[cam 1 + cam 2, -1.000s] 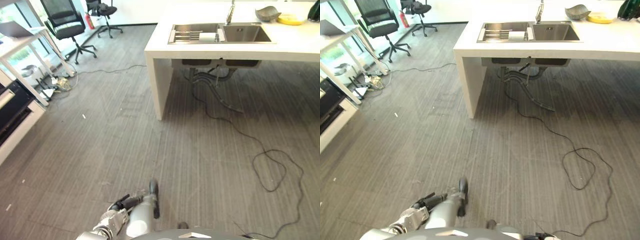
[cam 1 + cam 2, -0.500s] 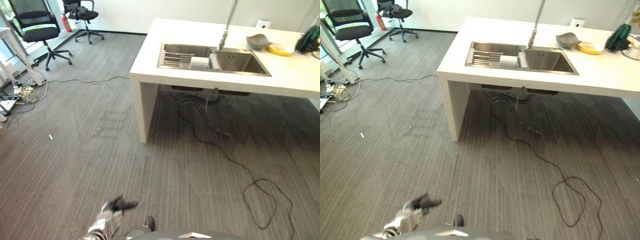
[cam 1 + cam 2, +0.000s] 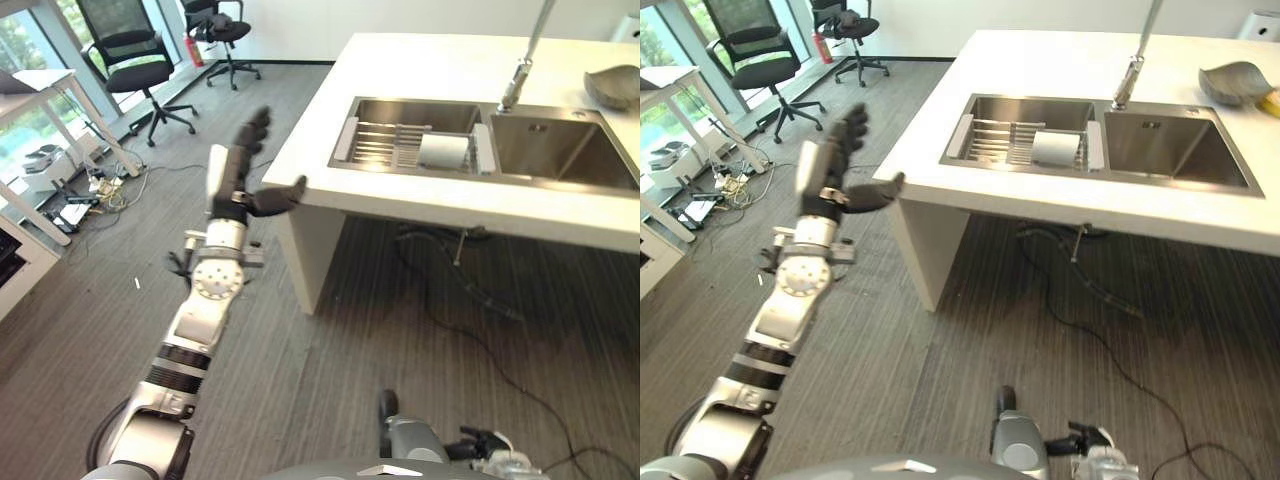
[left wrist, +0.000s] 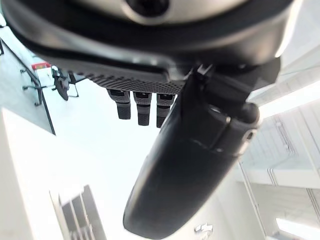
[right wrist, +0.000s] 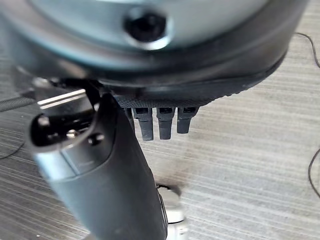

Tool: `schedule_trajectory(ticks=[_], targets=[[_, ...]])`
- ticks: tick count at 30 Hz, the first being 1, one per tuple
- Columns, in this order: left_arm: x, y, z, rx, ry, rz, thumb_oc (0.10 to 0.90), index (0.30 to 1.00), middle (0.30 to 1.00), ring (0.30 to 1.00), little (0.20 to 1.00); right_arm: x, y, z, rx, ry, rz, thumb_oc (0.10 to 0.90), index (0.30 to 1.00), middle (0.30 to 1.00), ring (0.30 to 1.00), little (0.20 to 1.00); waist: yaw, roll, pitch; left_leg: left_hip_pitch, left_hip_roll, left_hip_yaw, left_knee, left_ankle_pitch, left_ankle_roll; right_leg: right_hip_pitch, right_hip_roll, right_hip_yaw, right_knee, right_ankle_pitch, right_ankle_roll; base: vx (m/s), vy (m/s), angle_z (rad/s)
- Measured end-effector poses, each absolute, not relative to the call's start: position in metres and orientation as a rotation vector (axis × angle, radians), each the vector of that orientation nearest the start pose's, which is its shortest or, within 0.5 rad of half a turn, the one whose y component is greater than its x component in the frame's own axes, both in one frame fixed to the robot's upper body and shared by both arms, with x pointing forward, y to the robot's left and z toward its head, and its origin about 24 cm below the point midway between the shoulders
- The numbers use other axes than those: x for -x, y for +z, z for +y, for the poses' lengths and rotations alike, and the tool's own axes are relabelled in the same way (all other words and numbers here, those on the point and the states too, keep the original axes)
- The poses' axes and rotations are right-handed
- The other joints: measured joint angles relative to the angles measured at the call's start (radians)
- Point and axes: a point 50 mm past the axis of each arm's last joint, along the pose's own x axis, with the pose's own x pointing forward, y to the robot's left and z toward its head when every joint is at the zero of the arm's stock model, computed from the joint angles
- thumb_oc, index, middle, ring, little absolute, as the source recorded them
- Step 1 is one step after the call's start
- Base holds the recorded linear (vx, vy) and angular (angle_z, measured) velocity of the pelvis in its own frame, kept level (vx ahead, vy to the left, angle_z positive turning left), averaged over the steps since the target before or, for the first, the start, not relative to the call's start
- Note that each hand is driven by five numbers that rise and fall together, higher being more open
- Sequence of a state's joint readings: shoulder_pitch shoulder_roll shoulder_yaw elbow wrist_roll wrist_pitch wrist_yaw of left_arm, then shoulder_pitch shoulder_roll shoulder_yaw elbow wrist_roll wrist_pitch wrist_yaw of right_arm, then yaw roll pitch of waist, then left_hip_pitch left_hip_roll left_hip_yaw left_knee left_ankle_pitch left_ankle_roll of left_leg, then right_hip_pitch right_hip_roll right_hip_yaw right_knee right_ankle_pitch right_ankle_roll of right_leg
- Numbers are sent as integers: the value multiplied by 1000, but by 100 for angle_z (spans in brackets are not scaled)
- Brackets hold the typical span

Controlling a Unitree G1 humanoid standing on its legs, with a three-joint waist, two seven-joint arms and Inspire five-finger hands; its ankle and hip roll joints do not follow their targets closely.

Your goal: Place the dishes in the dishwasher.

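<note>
**Robot nears the sink counter, both hands empty**

Nearest the camera, the right hand (image 3: 1095, 445) hangs low over the grey floor (image 3: 330, 330); its own wrist view shows the fingers (image 5: 160, 122) straight and the thumb out, holding nothing. The left hand (image 3: 235, 170) is raised at the end of an outstretched arm, beside the near corner of the white counter (image 3: 420, 60). Its fingers (image 3: 252, 130) are spread wide and the thumb (image 3: 280, 195) points toward the counter edge, close to it but apparently not touching; it holds nothing either.

Past the left hand, a double steel sink (image 3: 490, 145) is set into the counter. A wire rack (image 3: 385, 143) lies in its left basin with a white cylindrical item (image 3: 443, 152) on it, possibly a cup on its side. A tap (image 3: 520, 60) rises behind the divider. Farther along the counter lies a grey bowl-like dish (image 3: 612, 85). Beyond, office chairs (image 3: 130, 60) stand by the window.

As a judgement, the task is at its very start: the robot is approaching, no dish has been picked up, and where the dishwasher stands cannot be told. The next move calls for closing in on the counter and reaching the left hand over the rim toward the item on the rack.

No readable brand, label or writing can be made out.
</note>
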State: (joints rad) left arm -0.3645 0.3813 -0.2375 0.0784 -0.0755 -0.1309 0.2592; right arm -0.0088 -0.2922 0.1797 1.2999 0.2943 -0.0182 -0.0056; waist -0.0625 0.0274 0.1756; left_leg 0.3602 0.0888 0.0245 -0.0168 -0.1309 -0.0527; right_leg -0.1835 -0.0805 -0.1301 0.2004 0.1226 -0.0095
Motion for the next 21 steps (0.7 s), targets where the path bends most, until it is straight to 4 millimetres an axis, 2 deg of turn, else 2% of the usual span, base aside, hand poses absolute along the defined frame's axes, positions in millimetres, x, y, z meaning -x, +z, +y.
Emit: schedule_trajectory(ticks=[1, 2, 3, 4, 5, 6, 7, 8, 9, 10, 11, 12, 13, 14, 15, 16, 17, 18, 19, 20, 21], targets=[[-306, 125, 149, -303, -57, -376, 800, 900, 900, 900, 900, -77, -160, -255, 118, -227, 1263, 800, 900, 900, 900, 900, 4, 9, -2, -3, 12, 21, 12, 3, 2, 1, 27, 5, -3, -9, -9, 297, -204, 6], [-305, 118, 150, -316, -65, -343, 800, 900, 900, 900, 900, -84, -161, -245, 111, -195, 1256, 800, 900, 900, 900, 900, 4, 0, 5, -12, 10, 27, 53, 20, -5, 12, 40, 14, -17, -15, -22, 298, -204, -34], [-305, 118, 150, -316, -65, -343, 800, 900, 900, 900, 900, -84, -161, -245, 111, -195, 1256, 800, 900, 900, 900, 900, 4, 0, 5, -12, 10, 27, 53, 20, -5, 12, 40, 14, -17, -15, -22, 138, -113, -31], [-304, 107, 147, -340, -92, -281, 800, 900, 900, 900, 900, -87, -162, -239, 147, -144, 1259, 800, 900, 900, 900, 900, 1, -15, 13, -1, 15, 19, 115, 47, -43, 63, 56, 21, -45, -36, -37, 192, -165, -24], [-302, 103, 145, -361, -110, -261, 800, 900, 900, 900, 900, -85, -163, -238, 164, -122, 1270, 800, 900, 900, 900, 900, 5, -13, 14, 5, 23, 22, 161, 52, -51, 120, 66, 24, -90, -33, -42, 260, -224, -35], [-299, 97, 145, -371, -122, -248, 800, 900, 900, 900, 900, -83, -164, -235, 194, -85, 1285, 800, 900, 900, 900, 900, 3, -12, 3, 9, 16, 6, 160, 28, -70, 170, 69, 39, -145, -20, -59, 192, -168, -36], [-297, 97, 141, -360, -142, -252, 800, 900, 900, 900, 900, -85, -163, -238, 246, -49, 1281, 800, 900, 900, 900, 900, 3, -9, -4, 3, -6, -9, 77, 9, -64, 218, 68, 59, -203, -10, -65, 126, -145, -27], [-295, 97, 139, -350, -151, -257, 800, 900, 900, 900, 900, -85, -162, -240, 261, -38, 1282, 800, 900, 900, 900, 900, 2, -1, -8, -6, -15, -8, 11, 25, -51, 246, 72, 61, -236, 4, -58, 156, -259, -20], [-295, 98, 138, -342, -162, -260, 800, 900, 900, 900, 900, -86, -161, -244, 273, -41, 1279, 800, 900, 900, 900, 900, 1, 21, -18, -40, -14, -8, -36, 70, -44, 266, 83, 59, -257, 8, -45, 165, -325, -13], [-295, 97, 138, -327, -159, -257, 800, 900, 900, 900, 900, -89, -159, -250, 282, -44, 1273, 800, 900, 900, 900, 900, 1, 51, -24, -81, 10, -2, 12, 90, -24, 269, 114, 52, -255, -8, -44, 121, -332, -18], [-295, 97, 143, -314, -144, -252, 800, 900, 900, 900, 900, -94, -158, -249, 279, -41, 1265, 800, 900, 900, 900, 900, 7, 48, -20, -120, 15, 4, 116, 42, -42, 260, 118, 50, -217, -35, -43, 12, -242, -24], [-295, 98, 146, -310, -135, -251, 800, 900, 900, 900, 900, -100, -158, -245, 266, -31, 1247, 800, 900, 900, 900, 900, 14, 20, -7, -178, 4, 12, 251, 29, -66, 249, 104, 54, -176, -60, -39, 2, -175, -19], [-295, 98, 146, -310, -135, -251, 800, 900, 900, 900, 900, -100, -158, -245, 266, -31, 1247, 800, 900, 900, 900, 900, 14, 20, -7, -178, 4, 12, 251, 29, -66, 249, 104, 54, -176, -60, -39, -8, -149, -19], [-296, 98, 150, -314, -128, -247, 800, 900, 900, 900, 900, -106, -156, -241, 256, -20, 1223, 800, 900, 900, 900, 900, 31, -12, -2, -256, -7, 14, 394, 47, -98, 224, 84, 52, -123, -84, -38, 61, -134, -9], [-297, 100, 152, -318, -122, -253, 800, 900, 900, 900, 900, -111, -155, -241, 254, -19, 1206, 800, 900, 900, 900, 900, 34, -29, 3, -326, -9, 6, 522, 68, -133, 200, 74, 47, -85, -107, -52, 172, -173, -21], [-298, 100, 153, -326, -118, -247, 800, 900, 900, 900, 900, -113, -155, -241, 264, -15, 1207, 800, 900, 900, 900, 900, 56, -48, 25, -420, -38, -50, 728, 182, -146, 241, 63, 67, -82, -129, -82, 225, -124, -24], [-298, 99, 152, -328, -121, -241, 800, 900, 900, 900, 900, -111, -156, -241, 268, -16, 1221, 800, 900, 900, 900, 900, 64, -63, 33, -438, -54, -70, 766, 205, -139, 273, 61, 79, -106, -134, -83, 227, -52, -23], [-298, 101, 152, -332, -126, -251, 800, 900, 900, 900, 900, -109, -156, -242, 266, -23, 1229, 800, 900, 900, 900, 900, 63, -62, 33, -447, -60, -67, 718, 154, -119, 305, 56, 81, -141, -134, -87, 222, 2, -10], [-299, 103, 151, -330, -127, -260, 800, 900, 900, 900, 900, -107, -156, -245, 265, -34, 1236, 800, 900, 900, 900, 900, 59, -60, 35, -449, -65, -60, 636, 139, -106, 321, 53, 80, -159, -133, -89, 259, 31, 2], [-300, 106, 149, -342, -132, -273, 800, 900, 900, 900, 900, -104, -156, -248, 272, -44, 1251, 800, 900, 900, 900, 900, 56, -49, 40, -449, -78, -44, 517, 135, -103, 338, 56, 83, -178, -118, -76, 184, 33, -1], [-301, 107, 146, -361, -140, -284, 800, 900, 900, 900, 900, -97, -157, -254, 281, -61, 1278, 800, 900, 900, 900, 900, 50, -31, 33, -436, -93, -30, 286, 141, -90, 364, 60, 85, -231, -100, -63, 157, 34, -17]])
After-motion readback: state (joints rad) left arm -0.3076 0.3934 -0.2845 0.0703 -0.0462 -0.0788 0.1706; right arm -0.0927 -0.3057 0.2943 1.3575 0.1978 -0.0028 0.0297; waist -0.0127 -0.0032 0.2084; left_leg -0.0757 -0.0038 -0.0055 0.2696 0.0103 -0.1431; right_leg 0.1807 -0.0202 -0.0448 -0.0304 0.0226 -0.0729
